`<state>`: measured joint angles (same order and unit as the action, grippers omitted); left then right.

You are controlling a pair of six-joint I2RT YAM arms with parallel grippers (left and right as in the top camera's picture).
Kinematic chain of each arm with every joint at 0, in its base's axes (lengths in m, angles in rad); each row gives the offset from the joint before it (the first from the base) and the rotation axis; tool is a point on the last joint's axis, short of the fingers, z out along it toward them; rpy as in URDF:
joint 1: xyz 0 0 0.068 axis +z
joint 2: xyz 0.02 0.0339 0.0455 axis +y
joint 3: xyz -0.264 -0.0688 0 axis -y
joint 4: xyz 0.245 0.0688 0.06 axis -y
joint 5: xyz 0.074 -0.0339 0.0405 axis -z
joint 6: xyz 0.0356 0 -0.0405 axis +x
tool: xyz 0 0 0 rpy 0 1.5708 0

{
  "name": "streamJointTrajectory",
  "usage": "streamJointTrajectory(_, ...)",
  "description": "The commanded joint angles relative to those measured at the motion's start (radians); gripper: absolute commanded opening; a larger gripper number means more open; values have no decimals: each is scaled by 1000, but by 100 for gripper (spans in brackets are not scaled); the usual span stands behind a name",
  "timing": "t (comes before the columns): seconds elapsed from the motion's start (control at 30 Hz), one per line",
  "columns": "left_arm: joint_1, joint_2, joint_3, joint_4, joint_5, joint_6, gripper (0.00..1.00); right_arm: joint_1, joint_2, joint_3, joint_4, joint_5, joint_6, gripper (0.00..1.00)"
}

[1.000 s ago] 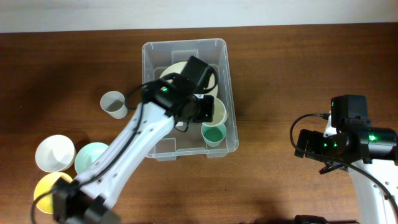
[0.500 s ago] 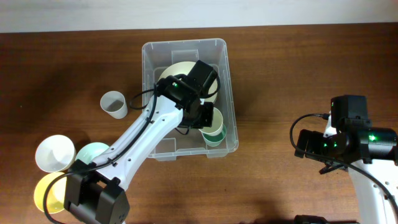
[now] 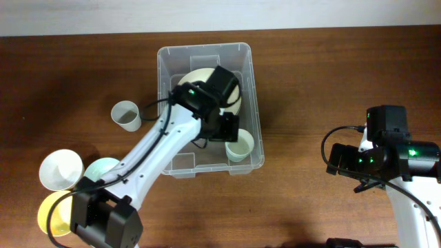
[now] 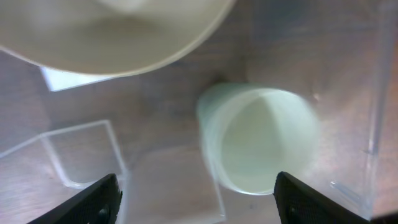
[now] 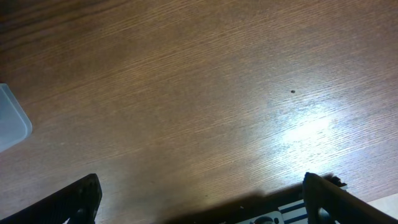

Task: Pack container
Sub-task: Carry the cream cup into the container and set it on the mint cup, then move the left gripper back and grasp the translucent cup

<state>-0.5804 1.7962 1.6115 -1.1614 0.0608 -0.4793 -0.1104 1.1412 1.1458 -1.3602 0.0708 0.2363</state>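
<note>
The container, a large clear bin, stands at the middle of the table. Inside it are a cream bowl at the back and a pale green cup in the front right corner. My left gripper reaches into the bin just beside the cup. In the left wrist view this gripper is open. The cup is just ahead of the right finger and free of both. The cream bowl is beyond it. My right gripper hangs open over bare wood, with nothing between its fingers.
Left of the bin stands a small grey cup. A white bowl, a pale green bowl and a yellow bowl sit at the front left. The right arm is at the right, and a bin corner shows in its view.
My left gripper has opened and let go of the pale green cup, which now stands in the bin's front right corner. The right arm has not moved.
</note>
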Motion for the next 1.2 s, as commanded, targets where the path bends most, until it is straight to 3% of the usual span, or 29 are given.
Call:
streamJointTrajectory(0.0, 104, -58, 69, -36, -120, 2, 86, 5, -1, -2, -1, 9, 7, 99)
streamJointTrajectory(0.1, 215, -100, 87, -48, -156, 39, 91, 5, -1, -2, 0, 9, 7, 99)
streamJointTrajectory(0.3, 498, -114, 85, -55, -154, 82, 92, 5, -1, -2, 0, 9, 7, 99)
streamJointTrajectory(0.47, 658, -81, 85, -52, -137, 138, 92, 5, -1, -2, 2, 9, 7, 99)
streamJointTrajectory(0.6, 707, -21, 78, -66, -83, 193, 92, 5, -1, -2, 8, 9, 7, 99)
streamJointTrajectory(1.17, 804, 284, 68, 0, -71, 198, 92, 5, -1, -2, 6, 9, 7, 99)
